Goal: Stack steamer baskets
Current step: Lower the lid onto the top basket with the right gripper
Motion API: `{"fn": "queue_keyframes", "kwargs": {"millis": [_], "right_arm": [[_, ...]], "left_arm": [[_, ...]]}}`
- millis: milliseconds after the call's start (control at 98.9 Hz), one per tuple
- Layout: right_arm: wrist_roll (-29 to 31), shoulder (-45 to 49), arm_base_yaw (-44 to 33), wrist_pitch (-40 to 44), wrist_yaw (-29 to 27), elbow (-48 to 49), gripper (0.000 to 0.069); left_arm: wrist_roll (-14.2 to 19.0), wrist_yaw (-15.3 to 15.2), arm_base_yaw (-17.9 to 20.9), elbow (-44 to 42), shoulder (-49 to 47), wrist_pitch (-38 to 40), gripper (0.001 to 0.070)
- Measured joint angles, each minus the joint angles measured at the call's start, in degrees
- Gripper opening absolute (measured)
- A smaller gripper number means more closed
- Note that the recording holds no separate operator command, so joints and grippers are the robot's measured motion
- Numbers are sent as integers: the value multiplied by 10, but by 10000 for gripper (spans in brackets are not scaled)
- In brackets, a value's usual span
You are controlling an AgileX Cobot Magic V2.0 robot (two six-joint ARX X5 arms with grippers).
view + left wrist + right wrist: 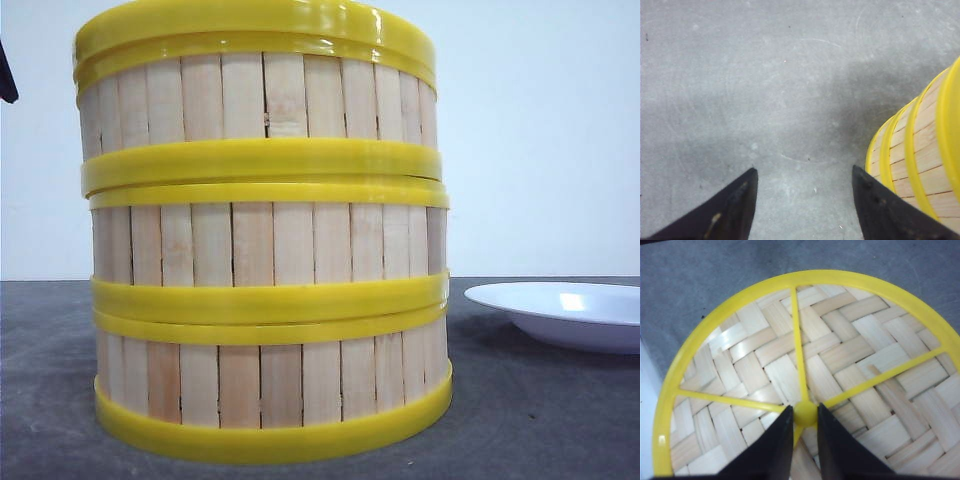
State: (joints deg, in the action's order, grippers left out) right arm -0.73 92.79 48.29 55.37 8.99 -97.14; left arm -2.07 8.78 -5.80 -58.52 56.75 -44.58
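Seen from the front, three steamer baskets [265, 235] stand stacked in one column on the dark grey table [540, 420], close to the camera, pale slat walls banded by thick yellow rims; the top basket sits slightly askew on the one below. A white plate [565, 312] lies on the table to the stack's right, apart from it. From the left wrist, the left gripper [802, 197] hangs over bare table with its two black fingers [735, 210] spread wide and nothing between them; the stack of baskets rises just beside one finger, and whether they touch cannot be told. From the right wrist, the right gripper [805, 415] has its black fingers [777, 447] closed in on the small yellow knob [805, 413] at the centre of a woven lid [840, 360], a round piece with a yellow rim and yellow spokes running out from the knob across the bamboo weave. The grey table shows beyond the lid's rim.
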Motion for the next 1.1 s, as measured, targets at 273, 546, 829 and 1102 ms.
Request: {"fn": "queue_keyframes", "kwargs": {"millis": [273,546,829,1102], "right_arm": [[-8,13,1,-14,-17,-3,53],[-10,10,-7,10,-18,-7,53],[-10,-21,-12,50,-30,-2,53],[-10,-22,-14,51,-31,-2,62]], "left_arm": [[0,0,0,0,0,0,356],[0,0,0,0,0,0,356],[0,0,0,0,0,0,356],[0,0,0,0,0,0,356]]}}
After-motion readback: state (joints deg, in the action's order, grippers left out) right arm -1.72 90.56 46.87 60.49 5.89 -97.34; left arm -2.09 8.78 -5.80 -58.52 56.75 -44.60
